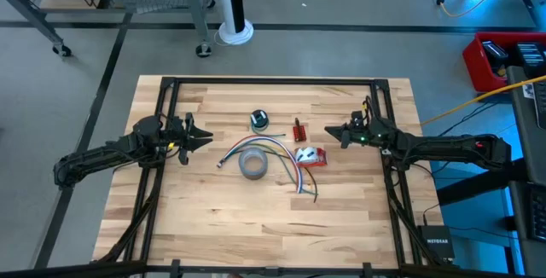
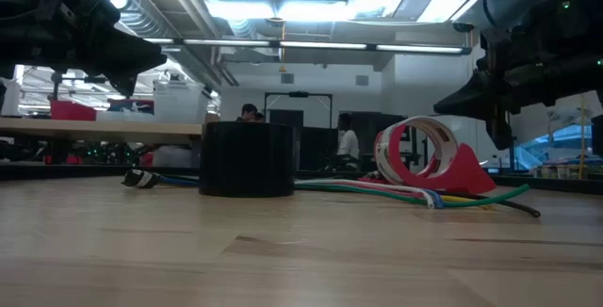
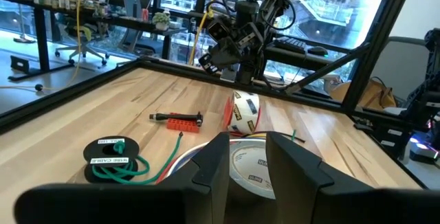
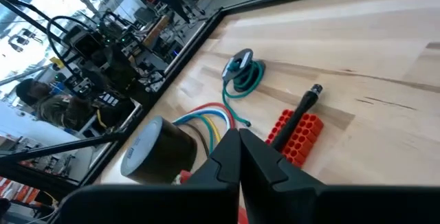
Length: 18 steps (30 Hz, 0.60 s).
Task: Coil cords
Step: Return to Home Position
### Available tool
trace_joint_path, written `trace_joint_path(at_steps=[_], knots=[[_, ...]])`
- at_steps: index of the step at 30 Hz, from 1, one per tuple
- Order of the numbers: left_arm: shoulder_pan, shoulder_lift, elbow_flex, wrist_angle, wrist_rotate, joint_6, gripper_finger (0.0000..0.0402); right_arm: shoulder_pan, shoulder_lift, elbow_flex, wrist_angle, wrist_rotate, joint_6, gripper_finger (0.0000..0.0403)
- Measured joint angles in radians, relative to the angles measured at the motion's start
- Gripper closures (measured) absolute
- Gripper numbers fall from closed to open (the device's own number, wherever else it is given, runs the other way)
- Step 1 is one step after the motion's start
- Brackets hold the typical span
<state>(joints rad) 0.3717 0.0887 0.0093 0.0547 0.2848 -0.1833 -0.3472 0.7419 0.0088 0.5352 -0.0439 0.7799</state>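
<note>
A thin green cord lies wound round a small black spool on the table's far middle, with loose loops beside it. A bundle of coloured cords arcs flat on the wood past the grey tape roll. My left gripper hovers left of these things, open with nothing between its fingers. My right gripper hovers to their right, shut and holding nothing. Both are clear of the table.
A red-and-white tape dispenser stands right of the grey roll, on the bundle's right part. A red comb-like block with a black handle lies near the spool. A black frame borders the table. People show far behind.
</note>
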Motion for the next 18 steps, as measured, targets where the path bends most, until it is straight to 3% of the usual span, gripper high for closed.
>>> trace_joint_path(at_steps=[10, 18], knots=[[0.000, -0.007, 0.000, -0.001, 0.000, 0.000, 0.0314, 0.000, -0.008, -0.001, -0.049, 0.000, 0.000, 0.0400], [-0.038, -0.084, 0.000, 0.020, -0.004, 0.000, 0.0314, 0.000, -0.184, -0.001, -0.180, 0.000, 0.000, 0.0400]])
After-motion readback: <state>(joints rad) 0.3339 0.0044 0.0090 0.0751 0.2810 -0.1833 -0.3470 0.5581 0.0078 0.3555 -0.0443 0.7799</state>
